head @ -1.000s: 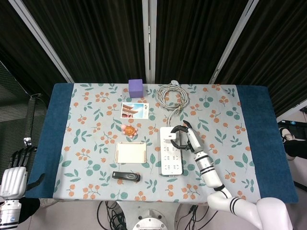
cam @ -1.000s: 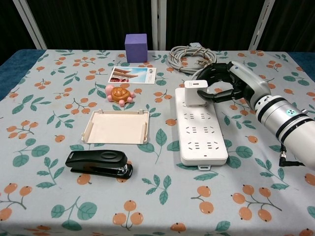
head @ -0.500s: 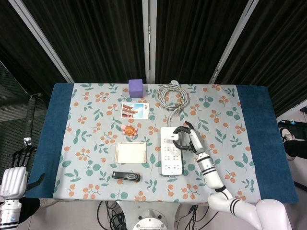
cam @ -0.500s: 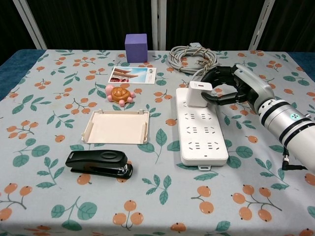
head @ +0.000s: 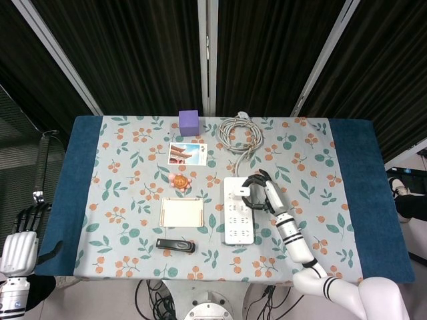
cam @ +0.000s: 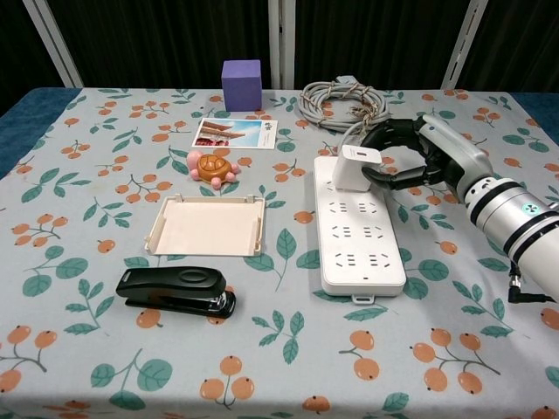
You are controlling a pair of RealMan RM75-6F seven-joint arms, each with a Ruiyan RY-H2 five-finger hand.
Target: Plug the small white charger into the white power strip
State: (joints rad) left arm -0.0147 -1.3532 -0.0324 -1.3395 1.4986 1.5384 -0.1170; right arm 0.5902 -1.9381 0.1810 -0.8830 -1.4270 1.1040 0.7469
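The white power strip [cam: 360, 244] lies lengthwise right of the table's middle, also seen from the head view as the power strip [head: 238, 220]. My right hand [cam: 417, 155] grips the small white charger [cam: 356, 168] from the right, fingers curled around it. The charger sits tilted over the strip's far end; whether its prongs are in a socket is hidden. In the head view the charger [head: 239, 194] shows at the strip's top with the right hand [head: 262, 190] beside it. My left hand [head: 23, 231] hangs off the table's left front corner, holding nothing.
A coiled grey cable [cam: 342, 103] lies just behind the strip. Left of the strip are a beige tray [cam: 208, 225], a black stapler [cam: 176, 290], an orange turtle toy [cam: 211, 166], a photo card [cam: 234, 133] and a purple cube [cam: 242, 84].
The right hand has shifted a little to the right with the charger, which now sits slightly higher and more tilted over the strip's far end. The left hand has not moved.
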